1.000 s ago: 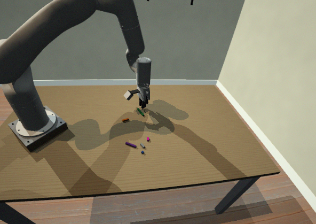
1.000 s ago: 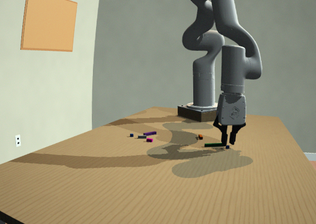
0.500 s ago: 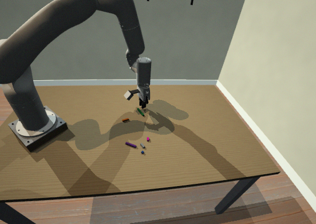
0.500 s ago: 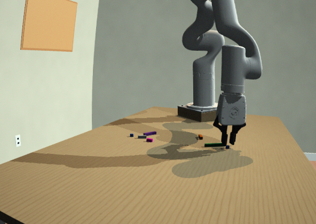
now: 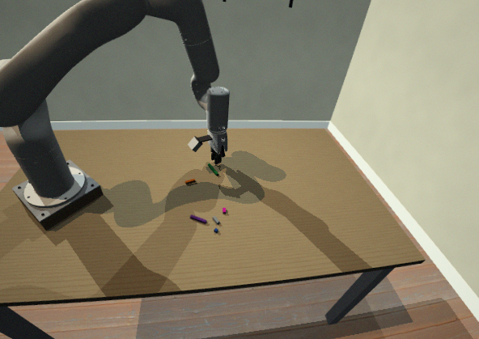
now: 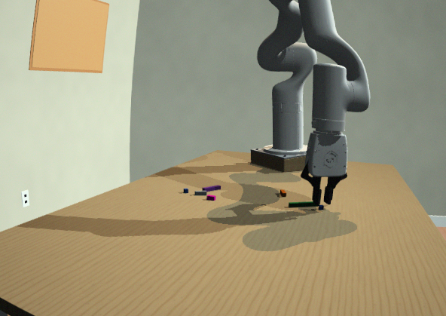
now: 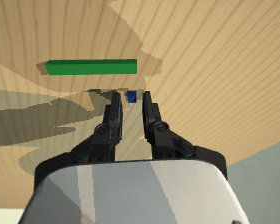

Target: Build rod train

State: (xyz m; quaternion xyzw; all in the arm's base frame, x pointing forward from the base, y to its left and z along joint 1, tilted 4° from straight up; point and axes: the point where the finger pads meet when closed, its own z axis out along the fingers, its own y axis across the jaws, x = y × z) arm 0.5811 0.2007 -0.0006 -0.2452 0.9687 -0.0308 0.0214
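My gripper is partly open and empty, pointing down just above the table. A small blue rod lies on the table beneath the gap between the fingertips; I cannot make it out in the top view. The green rod lies flat beside it. An orange rod lies nearer the arm's base. A purple rod, a magenta rod and another blue rod lie apart from one another.
A grey rod lies between the purple and magenta rods, near the farther blue one. The arm's base stands on the table. Arm shadows fall across the table.
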